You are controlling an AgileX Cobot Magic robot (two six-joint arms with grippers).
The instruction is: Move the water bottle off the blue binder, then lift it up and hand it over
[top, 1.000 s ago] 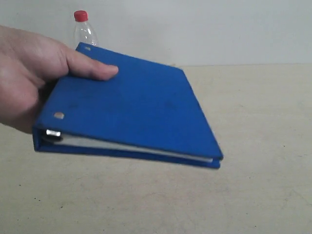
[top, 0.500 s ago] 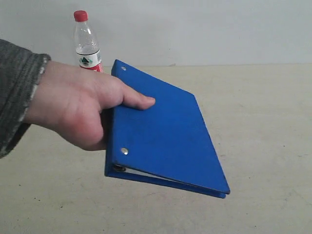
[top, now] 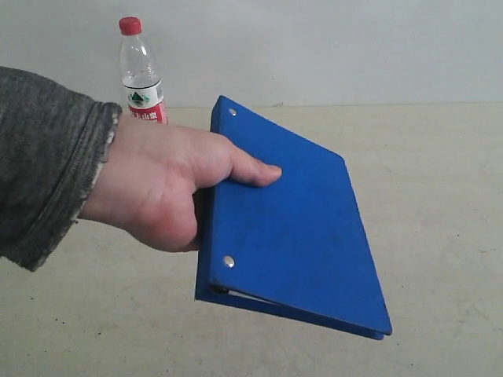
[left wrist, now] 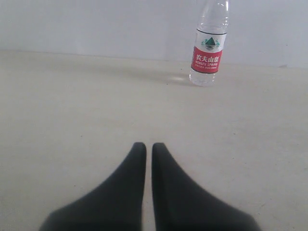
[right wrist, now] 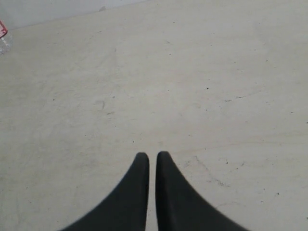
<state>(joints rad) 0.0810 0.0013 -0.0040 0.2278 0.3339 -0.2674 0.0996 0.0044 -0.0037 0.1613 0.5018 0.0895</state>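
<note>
A person's hand [top: 157,188] in a grey sleeve holds the blue binder [top: 295,228] by its spine above the table, tilted down toward the front. The water bottle [top: 140,75] stands upright on the table at the back left, behind the hand; it also shows in the left wrist view as the water bottle [left wrist: 208,48], far ahead of my left gripper [left wrist: 148,146]. That gripper is shut with nothing between its fingers. My right gripper [right wrist: 152,155] is shut too, over bare table, with only the bottle's edge [right wrist: 4,36] at the picture's border. Neither gripper shows in the exterior view.
The beige table [top: 440,173] runs back to a pale wall [top: 330,47]. The hand and the held binder fill the middle of the exterior view.
The hand has carried the binder to the right and lower, farther into the scene, with more of the sleeve showing. The bottle has stayed in place.
</note>
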